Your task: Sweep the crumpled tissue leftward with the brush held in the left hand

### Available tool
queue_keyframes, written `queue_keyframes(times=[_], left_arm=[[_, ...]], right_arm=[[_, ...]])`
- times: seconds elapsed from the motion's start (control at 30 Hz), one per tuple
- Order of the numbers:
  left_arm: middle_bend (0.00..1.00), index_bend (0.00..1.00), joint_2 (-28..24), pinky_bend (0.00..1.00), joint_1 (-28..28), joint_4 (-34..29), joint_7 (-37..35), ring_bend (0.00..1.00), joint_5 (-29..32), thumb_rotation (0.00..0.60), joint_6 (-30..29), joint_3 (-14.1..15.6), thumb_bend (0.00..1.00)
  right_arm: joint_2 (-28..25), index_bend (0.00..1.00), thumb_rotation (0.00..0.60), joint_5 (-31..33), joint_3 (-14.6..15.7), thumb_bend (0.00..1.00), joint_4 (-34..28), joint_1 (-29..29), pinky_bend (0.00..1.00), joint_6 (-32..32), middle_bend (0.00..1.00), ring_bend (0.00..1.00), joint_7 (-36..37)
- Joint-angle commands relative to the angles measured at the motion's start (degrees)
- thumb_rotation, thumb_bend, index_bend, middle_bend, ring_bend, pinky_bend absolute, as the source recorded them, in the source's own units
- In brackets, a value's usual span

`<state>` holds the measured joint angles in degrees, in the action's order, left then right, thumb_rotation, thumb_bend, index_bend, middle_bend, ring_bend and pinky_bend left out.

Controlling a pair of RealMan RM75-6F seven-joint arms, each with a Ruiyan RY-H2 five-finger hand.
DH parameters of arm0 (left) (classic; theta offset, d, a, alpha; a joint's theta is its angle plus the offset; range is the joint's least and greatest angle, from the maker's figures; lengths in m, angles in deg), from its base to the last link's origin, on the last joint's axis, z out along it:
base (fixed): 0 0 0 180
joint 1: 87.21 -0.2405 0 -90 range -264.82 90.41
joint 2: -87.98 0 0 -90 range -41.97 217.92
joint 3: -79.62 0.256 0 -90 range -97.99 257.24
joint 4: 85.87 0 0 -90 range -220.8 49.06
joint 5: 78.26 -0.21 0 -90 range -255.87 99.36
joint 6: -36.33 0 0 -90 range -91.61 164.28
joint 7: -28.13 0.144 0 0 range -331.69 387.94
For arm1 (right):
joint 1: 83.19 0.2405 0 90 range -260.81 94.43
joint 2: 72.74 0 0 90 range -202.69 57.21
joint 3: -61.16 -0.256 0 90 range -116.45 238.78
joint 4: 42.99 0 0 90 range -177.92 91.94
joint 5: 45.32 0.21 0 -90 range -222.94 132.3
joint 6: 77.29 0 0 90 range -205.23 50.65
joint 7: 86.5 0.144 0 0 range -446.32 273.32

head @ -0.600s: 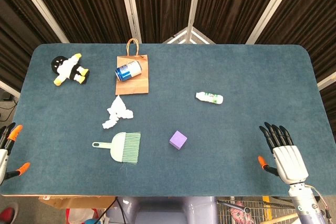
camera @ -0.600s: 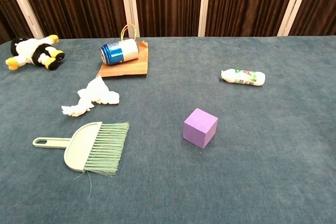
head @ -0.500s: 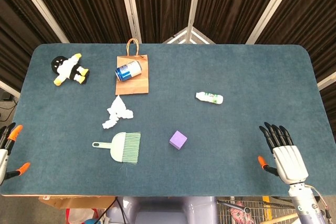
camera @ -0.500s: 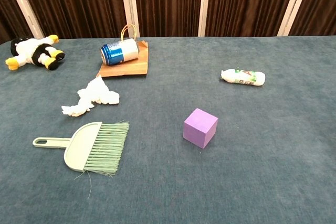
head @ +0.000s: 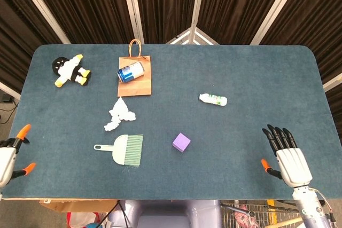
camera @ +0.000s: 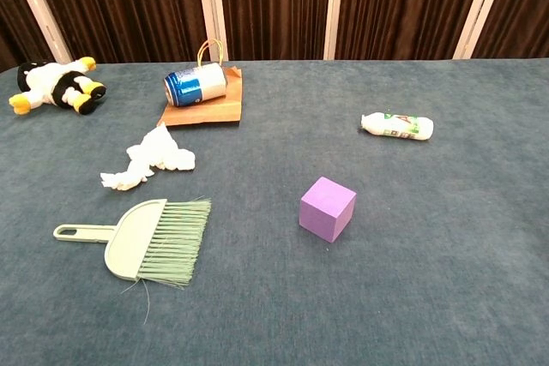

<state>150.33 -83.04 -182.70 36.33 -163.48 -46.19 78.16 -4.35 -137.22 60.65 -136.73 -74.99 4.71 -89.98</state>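
Crumpled white tissue point(head: 118, 114): one, lying loose on the blue carpet-covered surface point(head: 240, 73), just beyond the brush and between it and the paper bag; unmoved across the last half-second.

Change noted: only the left robot hand point(head: 9, 156) differs. At the left edge of the head view it has shifted and turned a little, its orange-tipped fingers now pointing more inward over the surface's edge. It holds nothing, fingers apart, and sits well apart from the brush. Judgement: the sweep has not begun; this looks like the opening of a reach for the brush handle, which must be grasped first.

Count, largest to smallest:
- Surface: one.
- Right robot hand point(head: 287, 156): one, white with black fingers spread, empty, near the front right corner; barely shifted.
- Flat brown paper bag with loop handle point(head: 135, 75): one.
- Pale green plastic hand brush with green bristles point(head: 123, 149): one, lying flat, handle pointing left, bristles right; untouched.
- Black, white and yellow plush penguin point(head: 70, 70): one, far left.
- Blue and white drinks can point(head: 130, 71): one, on its side atop the bag.
- Small white bottle with green label point(head: 213, 99): one, lying down.
- Purple cube point(head: 181, 142): one.
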Motion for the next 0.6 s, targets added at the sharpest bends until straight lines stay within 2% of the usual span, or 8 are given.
queue_keyframes(times=[0.03, 0.13, 0.27, 0.47, 0.6], left_arm=[[0.94, 0.24, 1.64, 0.8, 4.66, -3.36, 5.16, 0.9, 4.12, 0.6, 7.25, -1.98, 0.14], [1.0, 0.35, 4.14, 0.91, 8.45, -6.07, 10.46, 0.99, 9.04, 0.6, 13.33, -3.31, 0.19], [1.0, 0.43, 9.13, 0.98, 13.11, -7.2, 18.72, 1.0, 14.94, 0.6, 18.68, -4.62, 0.25], [1.0, 0.49, 18.7, 0.99, 18.26, -5.51, 31.19, 1.0, 25.13, 0.6, 20.35, -5.74, 0.28], [1.0, 0.49, 23.4, 0.99, 20.47, -3.88, 35.31, 1.0, 29.92, 0.6, 19.66, -6.57, 0.31]], right_arm=[[-0.04, 0.0, 0.6, -0.17, 0.02, 0.34, -0.02, -0.03, 0.0, 0.16, 0.0, 0.0, 0.11], [-0.04, 0.0, 0.6, -0.34, 0.05, 0.34, 0.06, 0.01, 0.0, 0.21, 0.0, 0.0, 0.28], [-0.1, 0.0, 0.6, -0.22, 0.04, 0.34, 0.25, 0.05, 0.0, 0.08, 0.0, 0.0, 0.64], [-0.22, 0.0, 0.6, 0.0, -0.06, 0.34, 0.21, 0.05, 0.0, 0.08, 0.0, 0.0, 1.29], [-0.42, 0.0, 0.6, -0.08, -0.03, 0.34, 0.0, 0.13, 0.0, -0.03, 0.0, 0.0, 1.57]])
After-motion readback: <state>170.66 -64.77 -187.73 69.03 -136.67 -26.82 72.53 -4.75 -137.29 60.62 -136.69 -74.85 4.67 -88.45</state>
